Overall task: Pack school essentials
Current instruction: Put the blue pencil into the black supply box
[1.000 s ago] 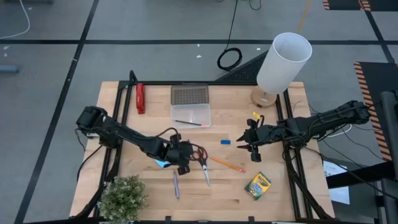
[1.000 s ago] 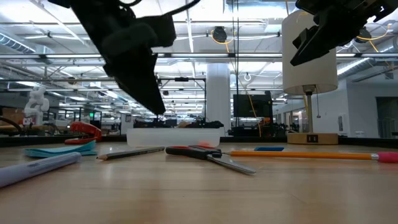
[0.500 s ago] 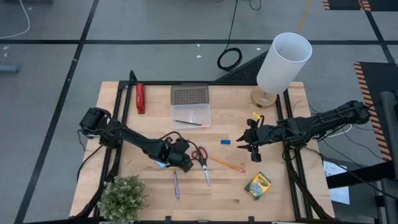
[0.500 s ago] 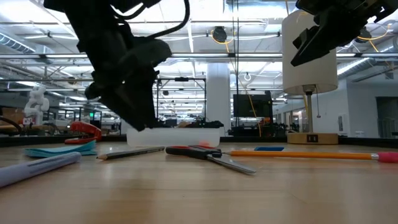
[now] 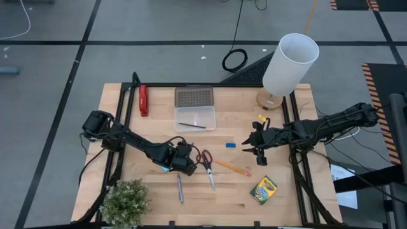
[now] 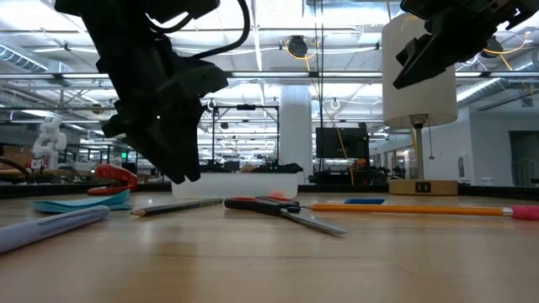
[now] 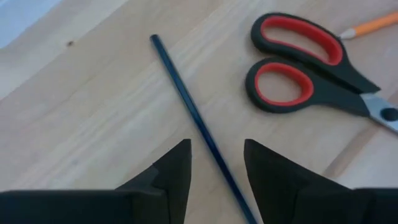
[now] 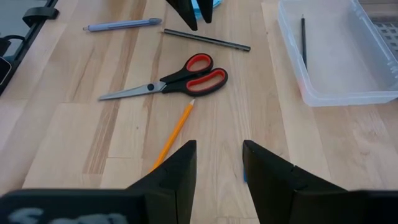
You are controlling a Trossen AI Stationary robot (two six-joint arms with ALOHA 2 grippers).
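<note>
Dark and thin, the pencil (image 7: 193, 118) lies flat on the pale wooden worktop (image 5: 152, 191), just beside the red-handled scissors (image 7: 314, 68). In the left wrist view its long axis runs straight into the gap between the left gripper (image 7: 216, 163)'s two fingers, which stand apart with the shaft passing between them, one pad on either side. So the fingers straddle the pencil across its length, which is the orientation a pinch needs; whether the tips already reach the wood cannot be told.

In the high view the left gripper (image 5: 184, 160) sits low near the middle of the worktop, with the scissors (image 5: 206, 164) just to its right and the blue note pad (image 5: 166, 167) partly under the arm. A light blue pen (image 5: 179, 189) lies nearer the front edge, an orange pencil (image 5: 232, 168) beyond the scissors, and the crayon box (image 5: 263, 189) further right.

The clear bin (image 5: 195, 118), already holding one pencil, stands towards the back of the worktop, well apart from the dark pencil.

The right gripper (image 5: 253, 145) hovers above the worktop on the right with its fingers apart, holding nothing; the left arm is plainly the nearer one. I judge the next move to be closing on the shaft and lifting.
</note>
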